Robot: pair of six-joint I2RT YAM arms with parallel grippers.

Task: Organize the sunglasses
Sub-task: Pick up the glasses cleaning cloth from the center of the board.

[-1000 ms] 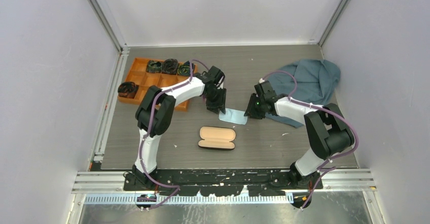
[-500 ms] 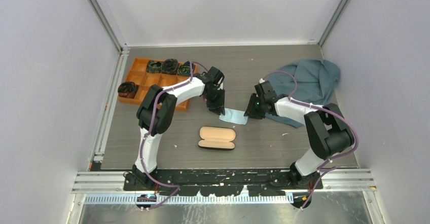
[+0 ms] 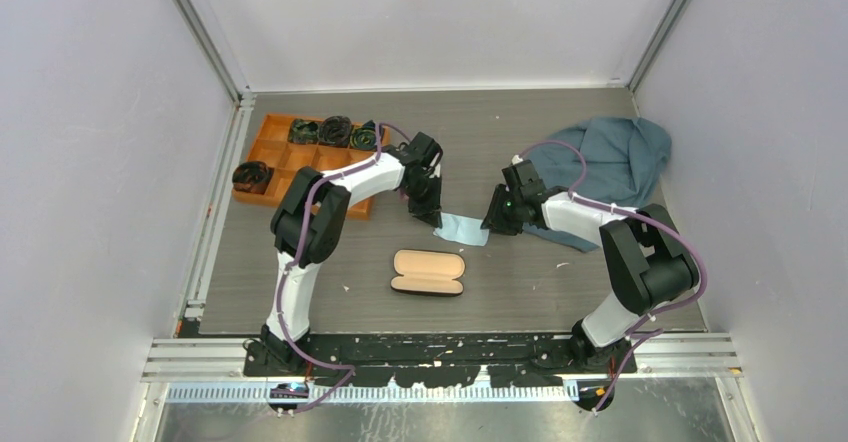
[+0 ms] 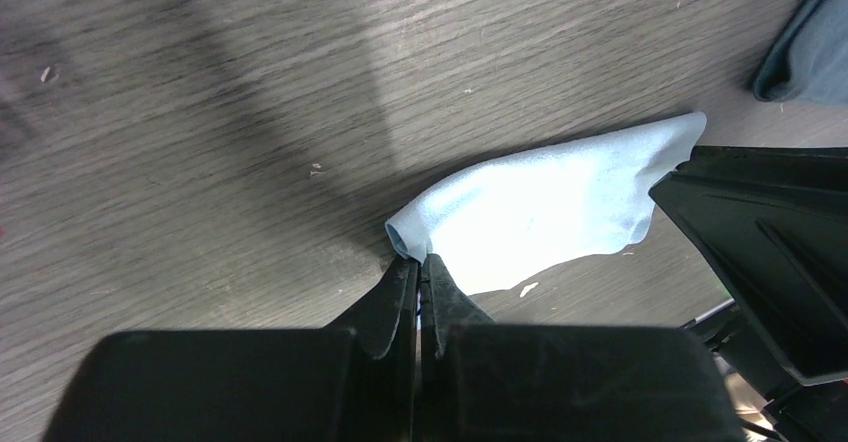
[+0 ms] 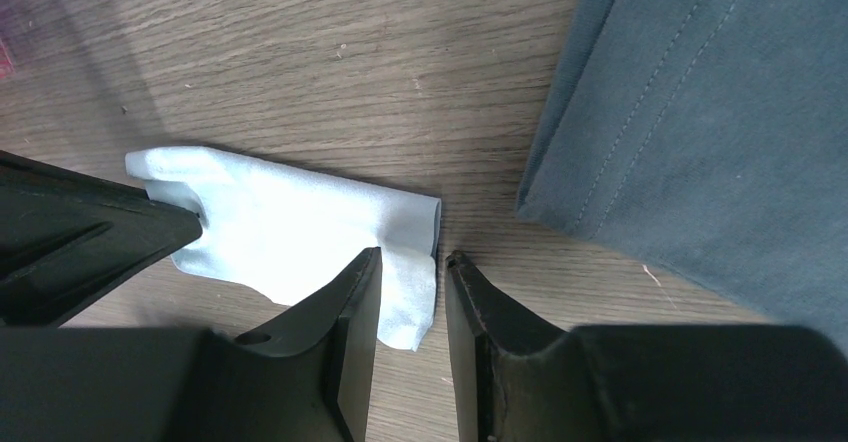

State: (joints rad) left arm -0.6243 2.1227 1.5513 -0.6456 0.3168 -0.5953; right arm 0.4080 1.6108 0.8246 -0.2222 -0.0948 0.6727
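My left gripper [image 4: 420, 267] is closed on one corner of the small light-blue cloth [image 4: 540, 207]; the two black fingers meet with the fabric pinched between them, and this corner stands a little off the surface. The fingers of my right gripper [image 5: 412, 262] are apart with a narrow gap. The opposite end of the same cloth lies in this gap, but I cannot tell if the fingers press on it. The cloth stretches between the two grippers over the grey wood-grain table [image 3: 520, 282].

Just beside the right gripper, on its right, lies a dark blue-grey piece of folded fabric with stitched seams [image 5: 720, 112]. Nearer to the arm bases, apart from the cloth, the black oblong glasses case with tan lining [image 3: 428, 272] lies open. At the far left stands an orange tray with compartments [image 3: 275, 152]; some compartments hold dark items [image 3: 336, 130] too small to identify. I cannot make out the sunglasses in any view.
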